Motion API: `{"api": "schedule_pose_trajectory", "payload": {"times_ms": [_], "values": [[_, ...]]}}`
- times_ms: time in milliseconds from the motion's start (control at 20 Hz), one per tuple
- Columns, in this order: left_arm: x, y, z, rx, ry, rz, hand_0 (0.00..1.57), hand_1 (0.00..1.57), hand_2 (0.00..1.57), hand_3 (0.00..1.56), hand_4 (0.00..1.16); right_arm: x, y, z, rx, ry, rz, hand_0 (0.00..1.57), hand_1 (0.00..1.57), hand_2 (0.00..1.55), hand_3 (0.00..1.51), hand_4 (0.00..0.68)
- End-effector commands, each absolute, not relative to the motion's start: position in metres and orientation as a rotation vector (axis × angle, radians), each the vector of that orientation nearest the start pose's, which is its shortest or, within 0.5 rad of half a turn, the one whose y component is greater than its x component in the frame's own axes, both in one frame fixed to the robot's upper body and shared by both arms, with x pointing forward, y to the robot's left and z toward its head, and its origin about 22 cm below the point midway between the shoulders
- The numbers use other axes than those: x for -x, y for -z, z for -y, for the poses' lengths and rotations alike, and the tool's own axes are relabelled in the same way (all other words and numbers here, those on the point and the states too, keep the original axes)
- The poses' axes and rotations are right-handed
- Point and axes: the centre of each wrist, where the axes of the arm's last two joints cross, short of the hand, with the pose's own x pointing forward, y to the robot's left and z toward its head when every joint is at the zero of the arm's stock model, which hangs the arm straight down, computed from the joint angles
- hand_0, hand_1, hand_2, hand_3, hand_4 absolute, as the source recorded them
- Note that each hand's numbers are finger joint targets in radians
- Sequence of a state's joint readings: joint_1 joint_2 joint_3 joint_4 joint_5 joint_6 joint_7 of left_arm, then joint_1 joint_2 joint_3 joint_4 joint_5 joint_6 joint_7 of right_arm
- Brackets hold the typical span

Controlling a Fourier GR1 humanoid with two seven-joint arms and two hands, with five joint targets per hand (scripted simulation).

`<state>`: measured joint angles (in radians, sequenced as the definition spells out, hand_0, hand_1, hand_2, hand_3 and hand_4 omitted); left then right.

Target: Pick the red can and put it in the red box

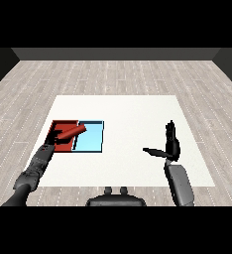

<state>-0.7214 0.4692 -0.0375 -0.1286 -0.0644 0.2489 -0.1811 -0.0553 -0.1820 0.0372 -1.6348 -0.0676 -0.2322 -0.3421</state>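
Note:
The red can (73,131) lies tilted on its side over the red tray (64,145), its right end reaching past the edge of the light blue tray (90,141). My left hand (54,137) is over the red tray, curled round the can's left end. Whether the can touches the tray floor I cannot tell. My right hand (171,145) stands far to the right above the white table (133,114), fingers straight and pointing away, thumb stretched to the left, holding nothing.
The two trays lie side by side at the table's left. The table's front edge runs beneath both forearms. Grey wooden floor surrounds the table.

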Motion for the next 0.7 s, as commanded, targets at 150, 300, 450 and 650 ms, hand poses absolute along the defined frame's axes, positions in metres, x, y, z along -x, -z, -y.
{"api": "schedule_pose_trajectory", "payload": {"times_ms": [150,300,450,650], "values": [[-0.356,0.005,-0.410,-0.809,0.249,0.953,0.00,0.00,0.00,0.00,0.00,-0.243,-0.021,0.258,0.189,0.026,2.038,0.00,0.00,0.00,0.00,0.000],[-0.352,0.015,-0.405,-0.775,0.141,1.024,0.00,0.00,0.00,0.00,0.00,-0.260,-0.043,0.241,0.174,0.011,2.065,0.00,0.00,0.00,0.00,0.000],[-0.349,0.011,-0.411,-0.800,-0.067,1.320,0.00,0.00,0.00,0.00,0.00,-0.249,-0.036,0.244,0.134,0.057,2.070,0.00,0.00,0.00,0.00,0.000],[-0.379,-0.015,-0.379,-0.597,-0.215,1.746,0.00,0.00,0.00,0.00,0.00,-0.250,-0.043,0.247,0.093,0.057,2.082,0.00,0.00,0.00,0.00,0.000]]}}
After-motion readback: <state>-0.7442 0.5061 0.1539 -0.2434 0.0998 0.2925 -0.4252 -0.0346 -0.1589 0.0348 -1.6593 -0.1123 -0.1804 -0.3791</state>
